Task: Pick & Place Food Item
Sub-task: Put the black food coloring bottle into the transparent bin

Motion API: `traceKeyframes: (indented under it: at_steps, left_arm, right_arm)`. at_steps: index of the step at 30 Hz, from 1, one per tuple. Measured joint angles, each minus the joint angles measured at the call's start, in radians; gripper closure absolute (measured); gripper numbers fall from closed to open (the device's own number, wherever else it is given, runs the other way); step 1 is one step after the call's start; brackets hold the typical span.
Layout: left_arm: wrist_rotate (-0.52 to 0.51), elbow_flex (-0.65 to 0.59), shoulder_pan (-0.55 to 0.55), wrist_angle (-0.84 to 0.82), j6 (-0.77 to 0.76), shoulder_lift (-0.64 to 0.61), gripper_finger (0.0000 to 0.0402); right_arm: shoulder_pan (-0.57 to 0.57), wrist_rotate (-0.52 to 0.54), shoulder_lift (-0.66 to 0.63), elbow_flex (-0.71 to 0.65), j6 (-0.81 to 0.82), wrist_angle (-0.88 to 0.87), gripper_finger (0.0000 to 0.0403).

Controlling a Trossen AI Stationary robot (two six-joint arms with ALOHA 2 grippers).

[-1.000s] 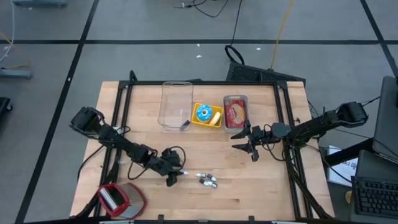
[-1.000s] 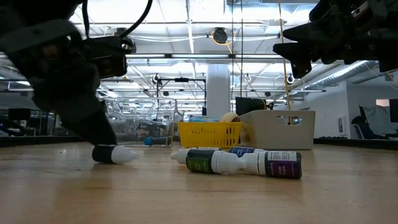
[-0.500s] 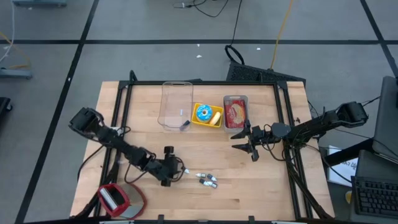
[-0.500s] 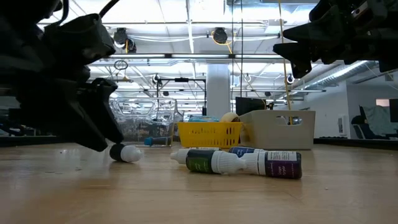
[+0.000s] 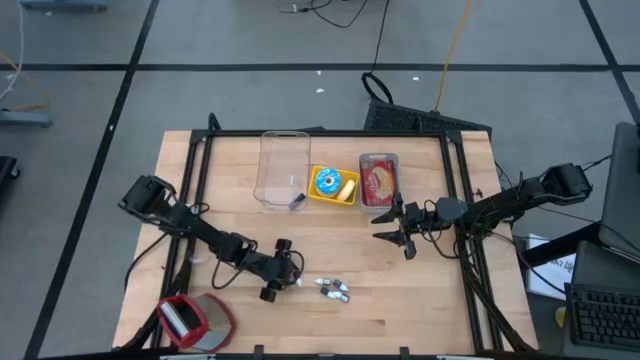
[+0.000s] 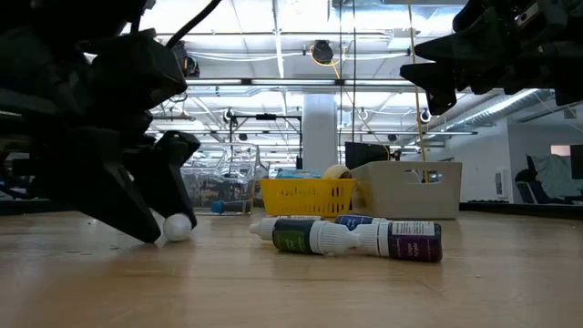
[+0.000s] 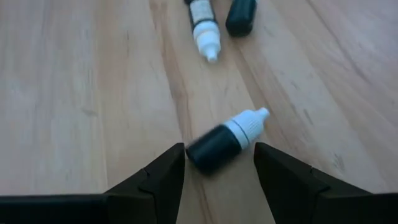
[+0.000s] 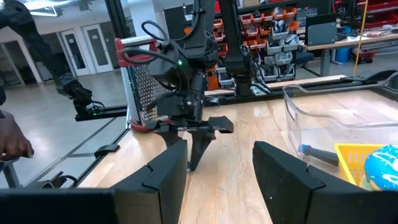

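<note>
A small dark bottle with a white cap point(image 7: 222, 139) lies on its side on the wooden table point(image 5: 420, 300). In the low view only its cap point(image 6: 176, 227) shows. My left gripper point(image 7: 219, 150) point(image 5: 285, 272) is open and slants down over it, one finger on each side of the bottle. Four more dropper bottles point(image 5: 335, 290) point(image 6: 364, 239) lie together farther toward the right edge. My right gripper point(image 5: 392, 228) point(image 8: 219, 149) hangs open above the table's middle right, with nothing between its fingers. My left gripper has the lying bottle between its open fingers. The bottle's dark bottom end point(image 7: 194, 155) lies right beside one fingertip point(image 7: 177, 155), and I cannot tell whether they touch. The bottle rests on the table, cap pointing away from the wrist.
At the far middle stand a clear plastic tub point(image 5: 283, 168), a yellow basket point(image 5: 345, 196) with a blue ring in it, and a grey tray point(image 5: 379, 158) holding a red packet. A red and grey thing point(image 5: 195, 320) lies at the near left corner.
My left gripper has rolled about its own axis and come a little toward the table's right edge and down, so its fingers now stand on either side of the lying bottle. In the low view a finger now hides the bottle's dark body.
</note>
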Motion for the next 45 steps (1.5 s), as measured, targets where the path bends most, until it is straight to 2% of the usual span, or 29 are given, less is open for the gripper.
traceKeyframes:
  at_steps: [10, 14, 23, 40, 45]
  left_arm:
    - [0.012, 0.001, 0.022, 0.137, 0.011, 0.082, 0.0204]
    - [0.016, 0.001, 0.022, 0.128, -0.013, 0.082, 0.0204]
    - [0.046, 0.001, 0.017, 0.101, -0.200, 0.083, 0.0204]
    - [0.019, 0.001, -0.016, 0.066, -0.169, 0.083, 0.0205]
    - [0.019, 0.000, -0.016, 0.066, -0.171, 0.082, 0.0236]
  right_arm:
    - [0.000, 0.004, 0.000, 0.000, 0.000, -0.003, 0.0232]
    - [0.000, 0.022, 0.000, 0.000, 0.000, -0.003, 0.0232]
    - [0.000, 0.026, 0.000, 0.000, -0.001, -0.019, 0.0232]
    - [0.000, 0.026, 0.000, 0.000, -0.001, -0.021, 0.0232]
    - [0.000, 0.026, 0.000, 0.000, -0.001, -0.021, 0.0232]
